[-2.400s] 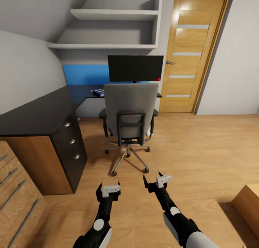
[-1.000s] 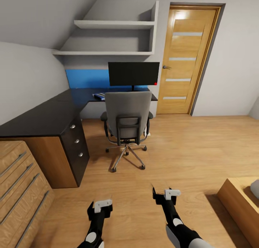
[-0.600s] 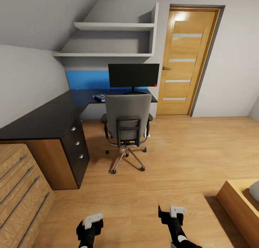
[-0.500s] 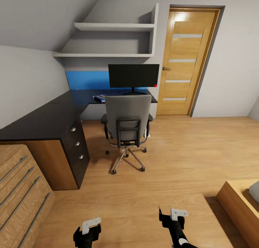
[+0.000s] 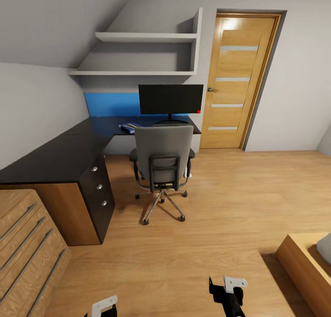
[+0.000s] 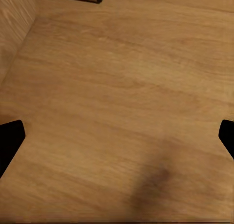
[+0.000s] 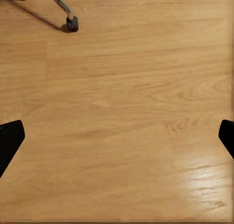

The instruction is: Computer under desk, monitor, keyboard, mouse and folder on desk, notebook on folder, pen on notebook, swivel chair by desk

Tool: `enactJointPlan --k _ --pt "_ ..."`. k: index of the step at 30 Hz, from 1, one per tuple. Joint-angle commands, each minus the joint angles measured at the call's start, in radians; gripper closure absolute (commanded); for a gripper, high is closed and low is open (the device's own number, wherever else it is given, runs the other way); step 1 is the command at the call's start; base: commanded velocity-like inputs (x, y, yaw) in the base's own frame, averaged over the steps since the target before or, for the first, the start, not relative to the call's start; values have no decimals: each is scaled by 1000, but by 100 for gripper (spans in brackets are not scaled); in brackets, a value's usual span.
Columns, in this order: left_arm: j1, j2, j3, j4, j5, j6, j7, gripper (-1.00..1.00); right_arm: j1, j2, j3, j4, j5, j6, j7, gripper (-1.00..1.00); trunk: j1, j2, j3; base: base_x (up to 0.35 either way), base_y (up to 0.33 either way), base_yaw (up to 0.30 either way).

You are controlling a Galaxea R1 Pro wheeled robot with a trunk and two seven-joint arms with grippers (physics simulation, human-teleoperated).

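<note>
**Both pincers spread wide over bare floor, desk area ahead**

While the swivel chair stands at the centre of the head view, its tall grey back toward the camera, the monitor sits upright on the desk just behind it. A blue folder lies on the desk's far section, left of the chair back, partly hidden. At the bottom edge of the frame the left gripper and right gripper hang low above the wooden floor. Each wrist view has black fingertips at opposite frame edges, jaws spread wide, holding and touching nothing. A chair caster sits at the upper left of the right wrist view.
</note>
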Motion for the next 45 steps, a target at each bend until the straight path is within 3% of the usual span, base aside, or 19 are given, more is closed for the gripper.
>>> enactJointPlan --k 1,19,45 --pt "-1 1 -9 6 7 -3 5 -100 3 0 9 2 -9 -6 -2 -100 -4 7 2 0 0 0" --pt "-1 16 -7 62 19 -3 5 -100 60 7 9 3 -9 -17 -4 -100 -73 133 59 0 0 0" --pt "-1 7 -10 63 18 6 3 -100 66 7 9 3 -8 -19 -3 -100 -173 315 142 0 0 -28"
